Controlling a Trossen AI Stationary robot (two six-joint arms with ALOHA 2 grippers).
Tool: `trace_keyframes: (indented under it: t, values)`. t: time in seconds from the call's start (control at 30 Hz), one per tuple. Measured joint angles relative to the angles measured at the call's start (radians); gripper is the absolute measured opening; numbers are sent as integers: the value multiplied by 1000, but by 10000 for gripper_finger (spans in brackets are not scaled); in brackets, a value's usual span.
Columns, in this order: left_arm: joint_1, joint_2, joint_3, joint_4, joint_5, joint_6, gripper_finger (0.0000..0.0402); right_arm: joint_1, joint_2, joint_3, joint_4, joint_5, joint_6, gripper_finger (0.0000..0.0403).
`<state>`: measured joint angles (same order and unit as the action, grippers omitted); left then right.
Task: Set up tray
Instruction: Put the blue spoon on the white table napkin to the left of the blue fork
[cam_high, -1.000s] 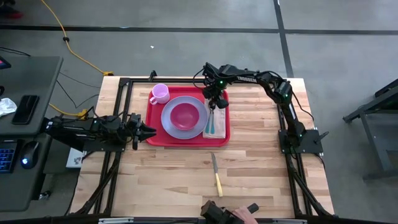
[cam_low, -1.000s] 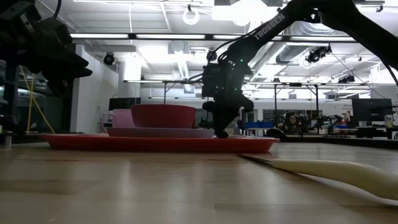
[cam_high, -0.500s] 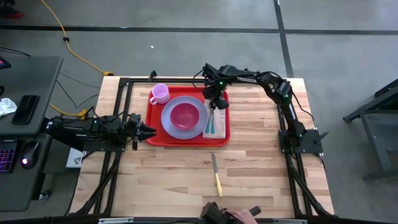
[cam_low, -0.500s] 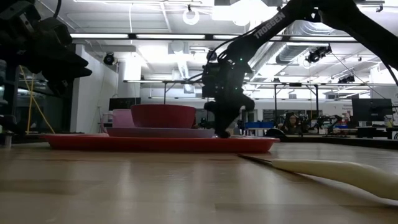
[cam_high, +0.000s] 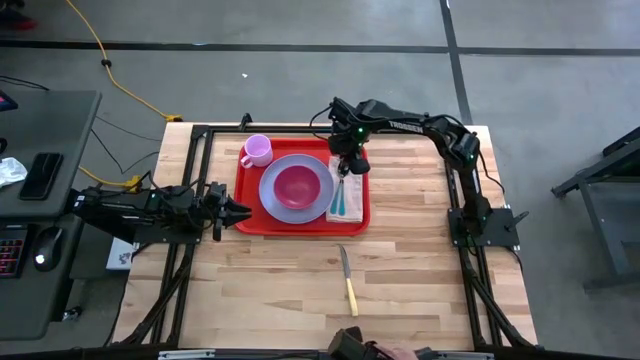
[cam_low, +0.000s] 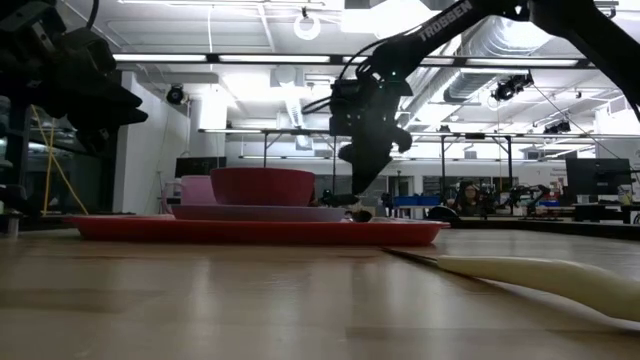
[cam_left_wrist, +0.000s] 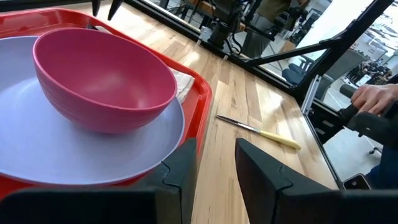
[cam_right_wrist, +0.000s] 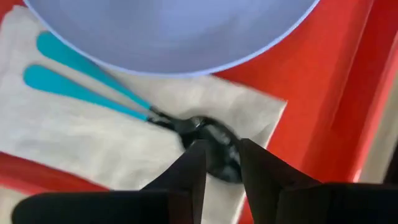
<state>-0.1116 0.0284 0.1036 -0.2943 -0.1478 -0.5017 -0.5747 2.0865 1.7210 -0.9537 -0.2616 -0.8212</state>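
Observation:
The red tray (cam_high: 248, 205) lies on the wooden table. It carries a lavender plate (cam_high: 275, 190) with a pink bowl (cam_high: 297, 185), a pink cup (cam_high: 257, 150) and a white napkin (cam_high: 350, 208). Two teal-handled utensils (cam_right_wrist: 87, 93) lie on the napkin (cam_right_wrist: 74, 134), and their dark heads (cam_right_wrist: 211, 134) point to the tray's far edge. My right gripper (cam_high: 346, 168) hangs open just above those heads (cam_low: 360, 213), touching nothing. My left gripper (cam_high: 240, 210) waits open at the tray's left edge. A yellow-handled knife (cam_high: 347, 278) lies flat on the table, near of the tray.
A person's hand (cam_left_wrist: 373, 99) shows beyond the table's near edge, close to the knife (cam_left_wrist: 261, 129). Bare wood lies right of the tray and around the knife. A black frame runs along the table's left, far and right edges.
My right gripper has risen from tray level at the utensils' heads and now stands clear above them. The utensils stay on the napkin.

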Motion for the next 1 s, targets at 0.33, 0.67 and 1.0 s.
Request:
trace_keyframes:
  t: [0.33, 0.67, 1.0]
  values:
    - [0, 0, 0, 0, -1, 0, 140, -67, 0, -3, -52, 3, 128, 78]
    - [0, 0, 0, 4, -5, 0, 140, -114, 9, -3, -69, -130, 173, 78]
    - [0, 0, -1, 6, -4, -2, 140, -105, 67, -3, -94, -129, 168, 78]
